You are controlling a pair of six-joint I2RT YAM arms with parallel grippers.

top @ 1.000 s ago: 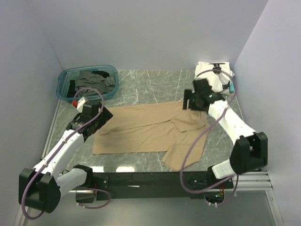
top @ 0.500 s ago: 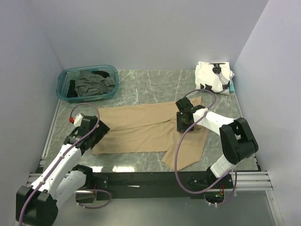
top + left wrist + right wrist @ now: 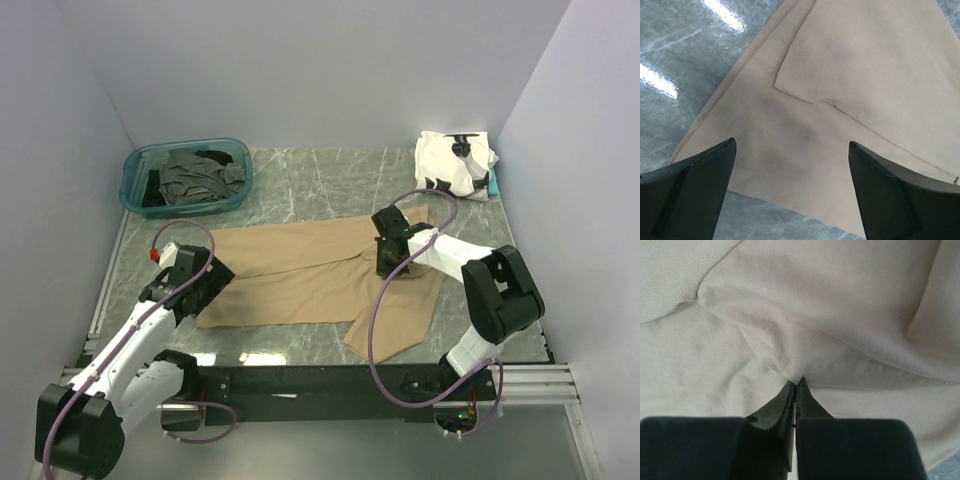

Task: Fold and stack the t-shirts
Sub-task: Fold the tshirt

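Table (image 3: 300, 180): glossy grey-green marbled top.
Walls (image 3: 300, 70): plain pale lavender, three sides.
Right gripper (image 3: 796, 383): closed, pinching tan t-shirt (image 3: 840, 315) fold.
Left gripper (image 3: 792, 150): spread wide above the shirt, holding nothing.

Plain pale lavender walls (image 3: 300, 70) box in three sides, and the grey-green marble-look tabletop (image 3: 300, 180) has shiny glare (image 3: 265, 357) near the front

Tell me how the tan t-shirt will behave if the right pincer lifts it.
Probably floppy: the tan t-shirt lies flat with soft creases, so it should sag. Likely light: thin cloth puckers where the right pincer is shut.
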